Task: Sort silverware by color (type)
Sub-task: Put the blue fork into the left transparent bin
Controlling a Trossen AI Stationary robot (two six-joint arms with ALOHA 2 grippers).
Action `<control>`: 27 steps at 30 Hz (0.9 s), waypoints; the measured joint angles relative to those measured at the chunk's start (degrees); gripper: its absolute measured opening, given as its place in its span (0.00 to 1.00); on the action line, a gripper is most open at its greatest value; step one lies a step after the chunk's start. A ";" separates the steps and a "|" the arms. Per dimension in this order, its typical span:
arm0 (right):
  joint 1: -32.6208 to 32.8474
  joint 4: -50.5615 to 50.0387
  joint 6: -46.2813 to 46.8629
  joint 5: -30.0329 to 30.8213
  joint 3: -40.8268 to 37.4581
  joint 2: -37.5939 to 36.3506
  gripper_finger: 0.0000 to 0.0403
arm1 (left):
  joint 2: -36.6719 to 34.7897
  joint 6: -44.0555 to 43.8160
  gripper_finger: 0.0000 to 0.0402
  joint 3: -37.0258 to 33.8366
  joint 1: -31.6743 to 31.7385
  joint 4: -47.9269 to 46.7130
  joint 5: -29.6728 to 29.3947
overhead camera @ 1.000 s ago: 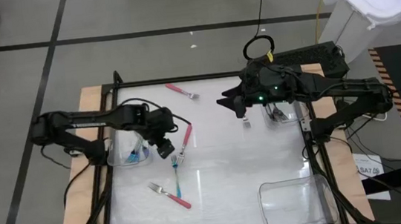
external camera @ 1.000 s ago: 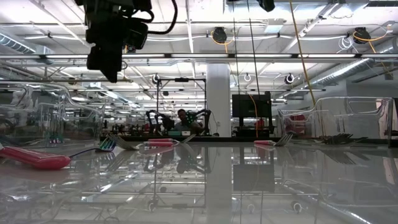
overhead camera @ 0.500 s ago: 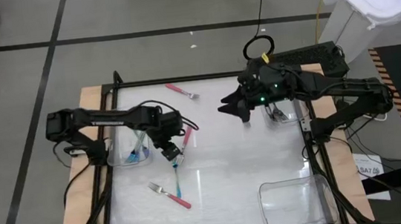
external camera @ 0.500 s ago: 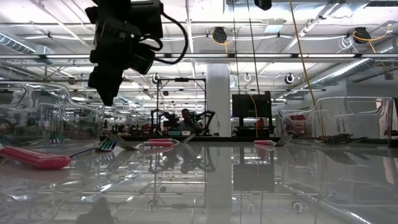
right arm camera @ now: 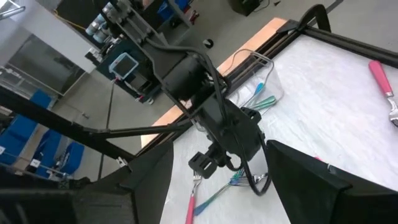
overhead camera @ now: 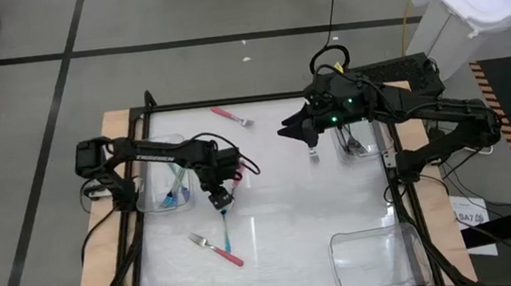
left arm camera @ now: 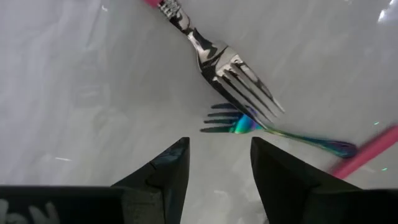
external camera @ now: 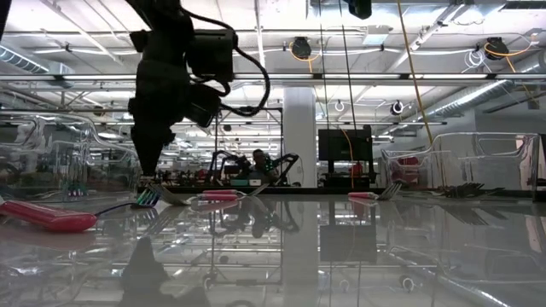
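Hovering low over two crossed forks, the left gripper (left arm camera: 214, 165) has its fingers (left arm camera: 163, 171) spread and empty, tips just short of the tines. The pink-handled fork (left arm camera: 217, 65) lies across the teal-handled fork (left arm camera: 280, 132), their heads overlapping near the middle of the desk (overhead camera: 292, 215). That overlap is the risk: closing here could pinch both colours at once, or nudge the top fork so it skids on the glossy surface. A slim, flat handle may also slip out under the tips. Another pink fork (overhead camera: 217, 247) lies nearer the front and one (overhead camera: 232, 116) at the back. The right gripper (overhead camera: 307, 136) waits spread above the far side.
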 joint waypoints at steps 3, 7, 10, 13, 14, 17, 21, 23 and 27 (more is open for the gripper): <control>0.00 0.00 0.73 0.06 0.00 0.00 0.62 | 1.64 2.21 0.43 0.00 0.00 0.67 -0.10; 0.00 0.14 1.52 0.17 0.00 0.00 0.62 | 3.78 4.33 0.43 0.00 0.01 1.65 -0.18; 0.00 0.74 2.04 0.28 0.00 0.00 0.62 | 5.19 5.17 0.43 0.00 0.00 1.59 -0.20; 0.00 1.11 3.07 0.31 0.00 0.00 0.62 | 5.96 6.02 0.43 0.00 0.02 1.64 -0.18; 0.00 1.26 3.24 0.33 0.00 0.00 0.62 | 6.13 6.43 0.43 0.00 0.00 1.69 -0.20; 0.00 1.53 3.26 0.37 0.00 0.00 0.62 | 6.16 7.96 0.42 0.00 0.02 2.41 0.24; 0.00 2.02 3.68 0.42 0.00 0.00 0.62 | 6.16 8.32 0.42 0.00 0.02 4.39 3.29; 0.00 2.47 3.67 0.49 0.00 0.00 0.62 | 6.16 8.46 0.42 0.00 -0.13 4.46 3.61; 0.00 3.22 3.61 0.80 0.00 0.00 0.62 | 6.16 8.70 0.42 0.00 -0.46 4.74 3.61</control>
